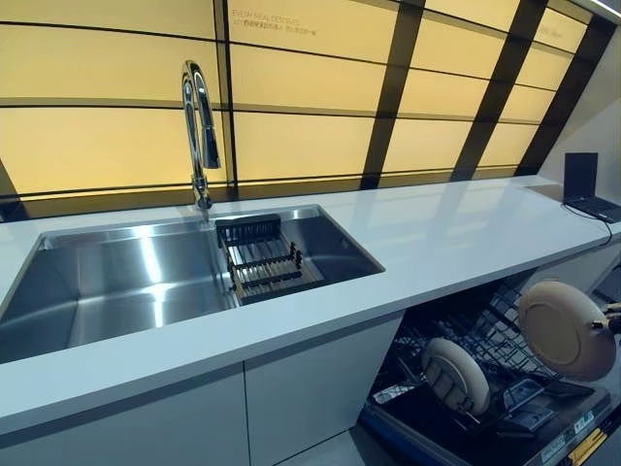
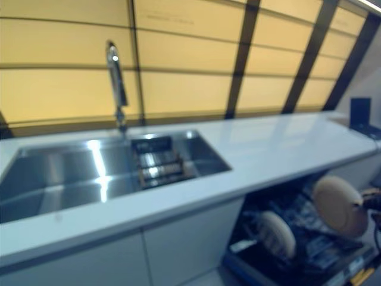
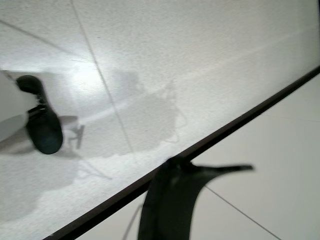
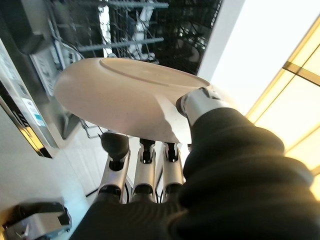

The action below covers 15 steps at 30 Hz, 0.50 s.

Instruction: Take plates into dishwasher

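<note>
Got my right hand (image 4: 150, 165) pinching a beige plate (image 1: 565, 330), thumb on top, fingers underneath, over the open dishwasher rack (image 1: 485, 340). Another plate (image 1: 455, 375) stands in it already. Sink (image 1: 116, 282) farther back. Left hand's fingers: can't tell.

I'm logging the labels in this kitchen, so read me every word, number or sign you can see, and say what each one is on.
Wall panel: two faint lines of print, the top one looks like "EVERY MEAL DESERVES", the second too small to read.
Stickers on the dishwasher door edge: white and yellow, too blurred to read.
Plate in the right hand: no print showing.
</note>
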Motion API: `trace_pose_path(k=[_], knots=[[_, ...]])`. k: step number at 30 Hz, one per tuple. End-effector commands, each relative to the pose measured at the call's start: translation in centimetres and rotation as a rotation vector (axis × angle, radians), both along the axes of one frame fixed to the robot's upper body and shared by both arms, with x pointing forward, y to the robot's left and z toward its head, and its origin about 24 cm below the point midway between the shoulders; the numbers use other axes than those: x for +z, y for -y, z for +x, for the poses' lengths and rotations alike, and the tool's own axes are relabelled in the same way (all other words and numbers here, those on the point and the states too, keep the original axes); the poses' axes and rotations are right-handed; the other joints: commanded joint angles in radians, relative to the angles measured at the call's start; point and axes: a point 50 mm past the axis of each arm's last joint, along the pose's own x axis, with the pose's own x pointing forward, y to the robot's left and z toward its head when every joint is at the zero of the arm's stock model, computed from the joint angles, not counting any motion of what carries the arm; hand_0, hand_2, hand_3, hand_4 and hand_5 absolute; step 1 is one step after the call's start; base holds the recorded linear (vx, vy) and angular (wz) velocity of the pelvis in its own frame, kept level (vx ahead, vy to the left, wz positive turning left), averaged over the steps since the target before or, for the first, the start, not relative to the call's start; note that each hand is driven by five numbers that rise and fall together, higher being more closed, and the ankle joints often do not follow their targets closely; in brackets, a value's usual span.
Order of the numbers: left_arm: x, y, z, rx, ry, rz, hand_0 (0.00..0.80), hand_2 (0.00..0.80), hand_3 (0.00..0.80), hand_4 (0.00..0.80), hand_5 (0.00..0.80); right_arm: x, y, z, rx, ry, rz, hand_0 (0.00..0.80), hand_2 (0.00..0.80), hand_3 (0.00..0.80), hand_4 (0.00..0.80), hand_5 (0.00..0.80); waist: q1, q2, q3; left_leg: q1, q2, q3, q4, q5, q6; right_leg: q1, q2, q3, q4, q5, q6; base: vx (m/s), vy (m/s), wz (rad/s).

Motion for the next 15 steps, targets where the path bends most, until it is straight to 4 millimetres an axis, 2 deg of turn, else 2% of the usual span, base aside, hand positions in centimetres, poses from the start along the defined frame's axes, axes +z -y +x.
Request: trace_pose_path(k=[1, 10, 15], knots=[[0.1, -0.7, 0.1, -0.009, 0.0, 0.026, 0.0, 0.0, 0.0, 0.0, 0.0, 3.5, 0.5, 0.4, -0.018, 0.14, -0.033, 0.8, 0.8, 0.8, 0.8, 0.8, 0.009, -0.02, 0.01, 0.059, -0.064, -0.033, 0.013, -0.127, 0.063, -0.017, 0.021, -0.057, 0.005, 0.026, 0.054, 0.0, 0.0, 0.0], [0.2, -0.3, 0.3, 0.011, 0.036, -0.002, 0.0, 0.0, 0.0, 0.0, 0.0, 2.5, -0.3, 0.8, -0.008, 0.136, -0.087, 0.8, 0.8, 0.8, 0.8, 0.8, 0.006, -0.011, 0.029, 0.049, -0.064, -0.03, 0.016, -0.121, 0.063, -0.028, 0.021, -0.054, 0.007, 0.029, 0.054, -0.008, -0.015, 0.0], [0.2, -0.1, 0.3, 0.005, 0.039, -0.015, 0.0, 0.0, 0.0, 0.0, 0.0, 2.8, -0.9, 1.5, -0.012, 0.174, -0.149, 0.8, 0.8, 0.8, 0.8, 0.8, 0.011, 0.004, 0.052, 0.038, -0.067, -0.033, 0.019, -0.117, 0.063, -0.036, 0.016, -0.059, 0.009, 0.026, 0.052, -0.023, -0.031, 0.0]])
